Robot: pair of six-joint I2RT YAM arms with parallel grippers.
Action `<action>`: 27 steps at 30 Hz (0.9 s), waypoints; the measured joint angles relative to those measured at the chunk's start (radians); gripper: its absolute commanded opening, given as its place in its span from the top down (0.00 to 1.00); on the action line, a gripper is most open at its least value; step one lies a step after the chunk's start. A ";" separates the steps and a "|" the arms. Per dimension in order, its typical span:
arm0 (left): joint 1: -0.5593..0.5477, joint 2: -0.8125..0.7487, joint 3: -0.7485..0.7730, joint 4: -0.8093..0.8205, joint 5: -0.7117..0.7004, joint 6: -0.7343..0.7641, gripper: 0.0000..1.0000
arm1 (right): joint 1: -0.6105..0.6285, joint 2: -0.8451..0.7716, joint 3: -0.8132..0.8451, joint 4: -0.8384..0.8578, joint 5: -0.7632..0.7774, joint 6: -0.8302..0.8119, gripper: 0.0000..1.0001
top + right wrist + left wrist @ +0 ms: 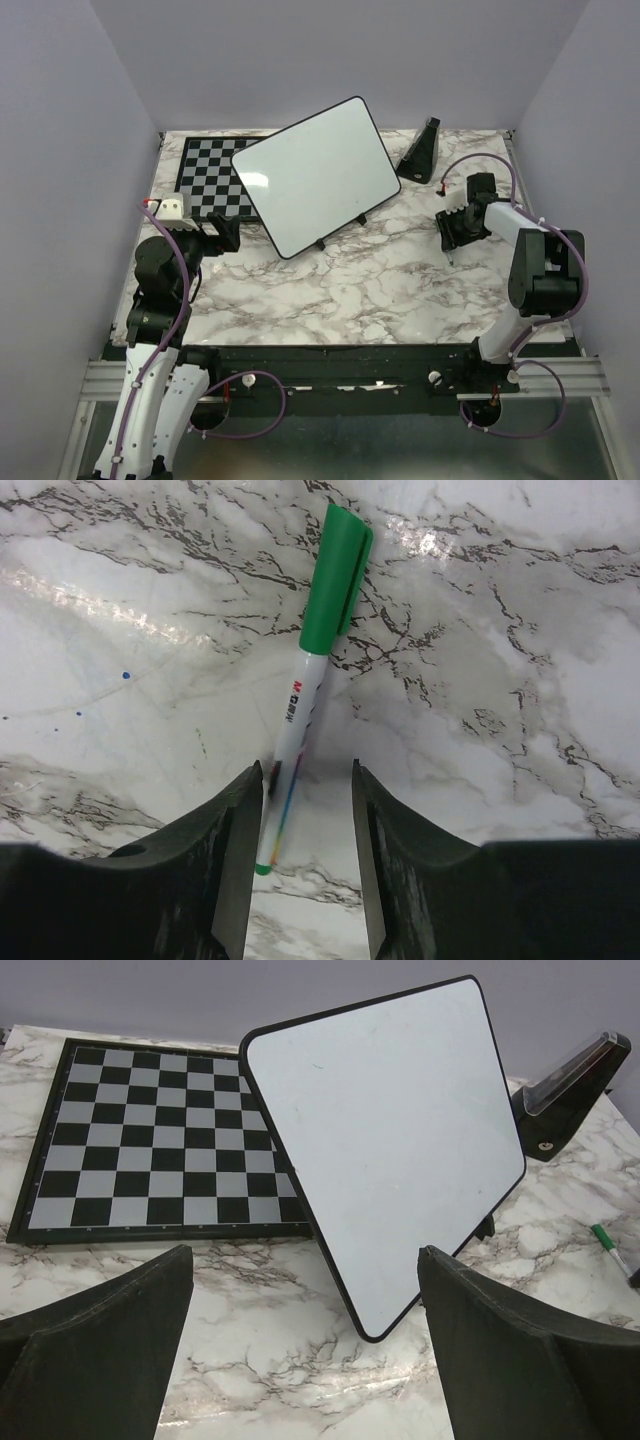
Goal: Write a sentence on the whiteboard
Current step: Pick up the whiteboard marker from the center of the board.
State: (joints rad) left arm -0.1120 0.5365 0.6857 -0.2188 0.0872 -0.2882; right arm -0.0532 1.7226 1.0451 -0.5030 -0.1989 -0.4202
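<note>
white and glossy, the whiteboard (315,175) stands tilted on its small black feet near the back of the marble table (380,290). one corner overlaps the chessboard (205,170) on its left, and a black stand (420,150) sits near it on the right. we see no writing on its face. we judge it a light, stiff panel on a slick tabletop, so pen pressure could tip it back or slide it along the marble. we would brace it at the thin black rim, on a lower edge or corner, and keep off the writing face. our left gripper (305,1255) looks straight at the board with its jaws wide apart and nothing between them, well placed for that.

the green-capped marker (300,710) lies flat on the marble under our right gripper (305,770). its jaws are parted and straddle the white barrel near the tail end. one finger sits just beside the barrel, though we cannot tell if it touches. the marker looks light, rigid, round and smooth, so it may roll or twist in a loose pinch. we would close on the barrel rather than the cap (335,575), since the cap is on and has to come off before any ink reaches the board.
</note>
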 measured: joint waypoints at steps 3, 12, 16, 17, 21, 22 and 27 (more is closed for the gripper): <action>0.000 0.000 0.000 0.000 0.001 0.000 0.01 | 0.002 0.023 0.010 -0.001 0.005 0.000 0.58; 0.000 0.000 -0.003 0.001 0.008 0.000 0.01 | 0.006 0.039 0.031 -0.016 0.011 -0.002 0.82; 0.000 0.000 -0.005 0.006 0.031 0.000 0.01 | 0.006 0.039 0.032 -0.019 0.011 -0.007 0.89; 0.000 0.000 -0.006 0.013 0.042 0.000 0.01 | 0.006 0.039 0.032 -0.019 0.011 -0.009 0.92; 0.000 0.001 -0.013 0.038 0.108 -0.001 0.01 | 0.006 0.039 0.032 -0.021 0.008 -0.020 0.99; 0.000 0.002 -0.014 0.043 0.126 -0.001 0.01 | 0.006 0.037 0.032 -0.024 0.005 -0.025 0.99; 0.000 0.014 -0.028 0.092 0.253 -0.014 0.01 | 0.006 0.024 0.026 -0.061 -0.026 -0.053 0.99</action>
State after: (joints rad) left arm -0.1123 0.5507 0.6579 -0.1265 0.3397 -0.3023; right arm -0.0467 1.7470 1.0714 -0.5640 -0.2249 -0.4736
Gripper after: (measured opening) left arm 0.987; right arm 0.160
